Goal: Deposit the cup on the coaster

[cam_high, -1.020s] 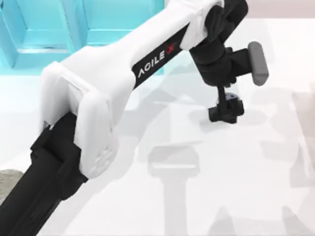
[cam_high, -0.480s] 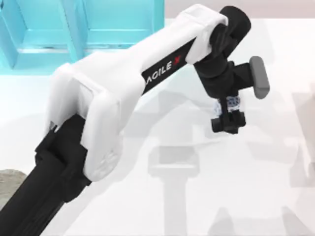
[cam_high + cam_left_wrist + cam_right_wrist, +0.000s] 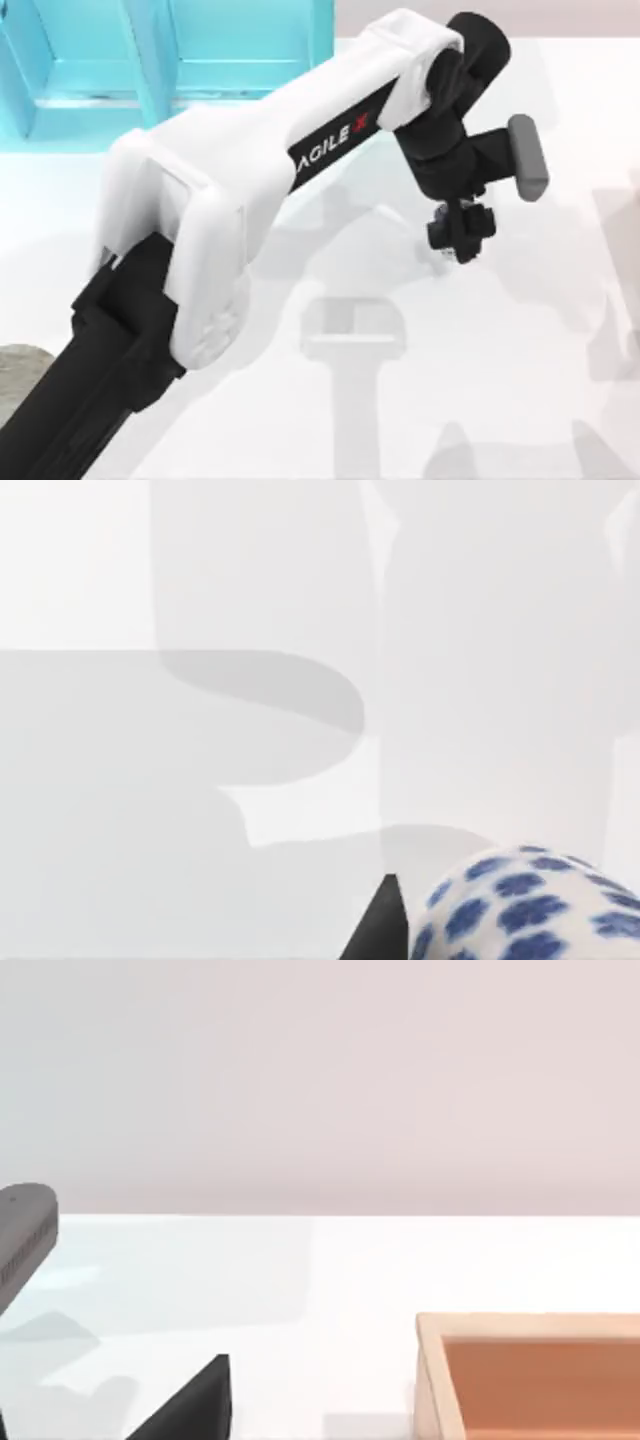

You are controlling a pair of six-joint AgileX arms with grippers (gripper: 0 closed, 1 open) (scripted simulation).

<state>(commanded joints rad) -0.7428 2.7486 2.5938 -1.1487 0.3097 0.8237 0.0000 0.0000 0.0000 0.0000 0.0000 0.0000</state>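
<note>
My left arm reaches across the table to the right of centre, and its gripper points down. In the left wrist view the white cup with blue speckles sits against a black fingertip, above the white tabletop. The left gripper is shut on the cup. From above, the gripper's body hides part of the cup. The coaster is a mottled grey disc at the table's near left edge, partly covered by the left arm. It lies far from the cup. A dark part of my right gripper juts in low in the right wrist view.
A turquoise shelf-like structure stands at the back left. An open wooden box with an orange inside sits on the table in the right wrist view. The left arm's grey wrist camera sticks out beside its gripper.
The left arm has risen slightly with the cup. Half a second ago the cup showed between the fingers from above. The wrist has since turned and partly covers it.
</note>
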